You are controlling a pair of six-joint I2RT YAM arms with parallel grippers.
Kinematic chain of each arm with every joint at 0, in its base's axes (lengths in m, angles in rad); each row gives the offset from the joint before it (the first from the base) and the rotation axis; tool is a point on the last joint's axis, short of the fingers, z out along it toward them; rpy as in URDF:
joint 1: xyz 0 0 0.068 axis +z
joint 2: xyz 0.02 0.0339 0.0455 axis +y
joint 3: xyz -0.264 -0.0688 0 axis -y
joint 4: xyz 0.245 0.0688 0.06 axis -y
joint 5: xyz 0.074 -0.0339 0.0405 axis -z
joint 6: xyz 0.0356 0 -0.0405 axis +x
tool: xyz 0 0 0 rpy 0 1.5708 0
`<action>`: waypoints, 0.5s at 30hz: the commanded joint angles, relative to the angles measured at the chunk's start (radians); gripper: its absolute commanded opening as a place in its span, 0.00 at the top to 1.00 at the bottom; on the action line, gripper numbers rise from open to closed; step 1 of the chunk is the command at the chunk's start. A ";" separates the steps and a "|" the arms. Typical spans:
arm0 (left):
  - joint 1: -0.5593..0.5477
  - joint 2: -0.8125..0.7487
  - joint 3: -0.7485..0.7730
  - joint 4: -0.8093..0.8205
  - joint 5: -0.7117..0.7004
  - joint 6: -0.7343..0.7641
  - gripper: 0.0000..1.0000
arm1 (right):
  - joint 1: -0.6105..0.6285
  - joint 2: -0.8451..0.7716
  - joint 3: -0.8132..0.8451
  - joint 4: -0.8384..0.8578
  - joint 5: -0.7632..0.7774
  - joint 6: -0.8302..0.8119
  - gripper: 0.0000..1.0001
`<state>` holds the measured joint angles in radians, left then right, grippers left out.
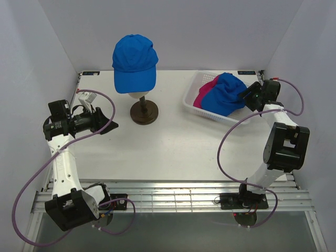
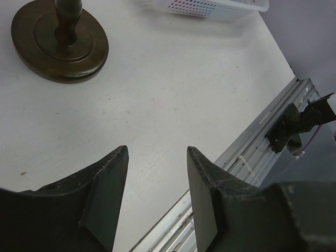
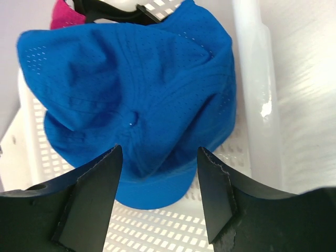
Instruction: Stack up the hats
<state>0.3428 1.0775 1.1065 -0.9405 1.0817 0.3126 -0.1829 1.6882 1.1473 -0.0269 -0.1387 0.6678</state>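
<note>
One bright blue cap (image 1: 135,63) sits on the mannequin head, brim toward the front. A second blue cap (image 1: 226,94) lies crown up in the white mesh basket (image 1: 193,100) on top of a magenta pink cap (image 1: 203,94). In the right wrist view this blue cap (image 3: 131,89) fills the frame, with a bit of pink (image 3: 65,13) behind it. My right gripper (image 1: 245,97) is open just above that cap's brim side (image 3: 160,152), holding nothing. My left gripper (image 1: 107,123) is open and empty over bare table (image 2: 157,150), left of the stand. I see no third pink cap.
The mannequin's dark round stand (image 1: 144,112) stands at the table's back middle and shows in the left wrist view (image 2: 58,42). The basket's wall (image 3: 252,79) runs beside my right fingers. A metal rail (image 1: 173,197) edges the table's front.
</note>
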 commanded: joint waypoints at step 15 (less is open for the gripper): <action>-0.002 0.004 -0.010 0.009 0.030 0.022 0.41 | -0.003 0.024 0.032 0.111 -0.030 0.039 0.70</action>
<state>0.3428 1.0859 1.1034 -0.9382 1.0817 0.3141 -0.1829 1.7420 1.1496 0.0341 -0.1680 0.7128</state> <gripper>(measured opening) 0.589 0.315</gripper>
